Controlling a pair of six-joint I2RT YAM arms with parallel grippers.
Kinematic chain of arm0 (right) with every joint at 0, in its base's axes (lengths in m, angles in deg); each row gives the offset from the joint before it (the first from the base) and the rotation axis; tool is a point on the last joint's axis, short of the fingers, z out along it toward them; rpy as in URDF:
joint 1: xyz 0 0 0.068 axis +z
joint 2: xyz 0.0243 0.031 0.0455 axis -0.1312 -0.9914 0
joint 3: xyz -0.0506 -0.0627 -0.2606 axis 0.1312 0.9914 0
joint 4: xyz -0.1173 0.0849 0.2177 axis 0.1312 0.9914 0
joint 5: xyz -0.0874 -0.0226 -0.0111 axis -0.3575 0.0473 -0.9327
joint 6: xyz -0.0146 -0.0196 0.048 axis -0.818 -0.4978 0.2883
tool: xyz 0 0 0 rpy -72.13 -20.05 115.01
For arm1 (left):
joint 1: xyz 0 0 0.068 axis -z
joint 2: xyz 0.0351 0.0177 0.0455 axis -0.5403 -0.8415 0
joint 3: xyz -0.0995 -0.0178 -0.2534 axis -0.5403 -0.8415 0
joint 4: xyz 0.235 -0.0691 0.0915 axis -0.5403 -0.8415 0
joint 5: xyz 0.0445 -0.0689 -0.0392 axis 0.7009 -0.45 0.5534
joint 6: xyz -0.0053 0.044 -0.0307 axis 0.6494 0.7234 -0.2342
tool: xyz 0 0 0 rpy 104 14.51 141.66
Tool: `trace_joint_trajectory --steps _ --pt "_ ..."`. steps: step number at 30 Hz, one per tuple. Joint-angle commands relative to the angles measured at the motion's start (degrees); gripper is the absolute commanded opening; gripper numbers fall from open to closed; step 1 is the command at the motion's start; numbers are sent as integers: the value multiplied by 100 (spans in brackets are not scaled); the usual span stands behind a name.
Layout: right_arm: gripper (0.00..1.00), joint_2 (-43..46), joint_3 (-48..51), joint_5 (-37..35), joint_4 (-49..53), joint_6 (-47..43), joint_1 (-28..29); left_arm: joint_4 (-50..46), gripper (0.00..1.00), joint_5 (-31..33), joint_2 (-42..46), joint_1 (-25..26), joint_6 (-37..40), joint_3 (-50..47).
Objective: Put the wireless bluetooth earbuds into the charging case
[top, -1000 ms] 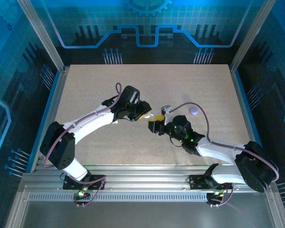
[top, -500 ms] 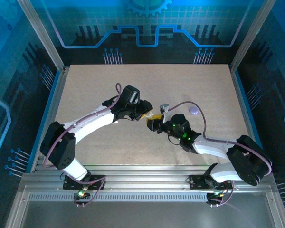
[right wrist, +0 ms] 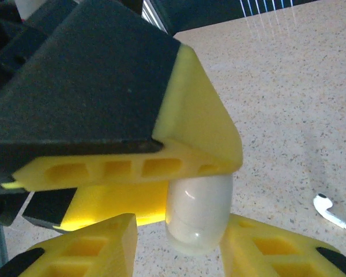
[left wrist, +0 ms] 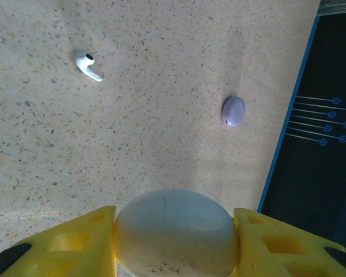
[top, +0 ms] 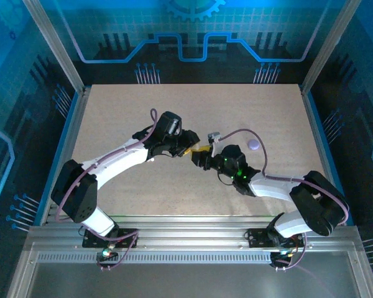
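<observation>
My left gripper is shut on the charging case, a smooth white rounded shell held between its yellow fingers well above the table. In the right wrist view the case hangs under the left gripper's finger. My right gripper brackets its lower end: the right finger is against it and a gap shows at the left finger. One white earbud lies on the table beyond the case, and it shows again as the earbud in the right wrist view. Both grippers meet at mid-table.
A small lilac round puck lies on the speckled table right of the grippers, also seen as the puck. The blue enclosure wall borders the table's right edge.
My right arm has reached left to the left gripper, and its jaws have narrowed around the case. The left gripper has kept its hold and hardly moved.
</observation>
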Motion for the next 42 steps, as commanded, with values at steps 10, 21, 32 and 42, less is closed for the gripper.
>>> trace_joint_trajectory --steps 10,21,32,42 --pt "24 43 -199 272 -103 -208 -195 92 41 -244 166 39 -42 -83" --pt "19 506 -88 386 451 -533 -256 -125 70 -162 232 39 205 35" --pt "21 1697 178 1358 1808 -1064 -761 -302 75 -48 632 -291 941 -55" --pt "23 2446 -270 4163 3508 -1813 -2253 233 73 -1301 1384 -480 4649 -276"
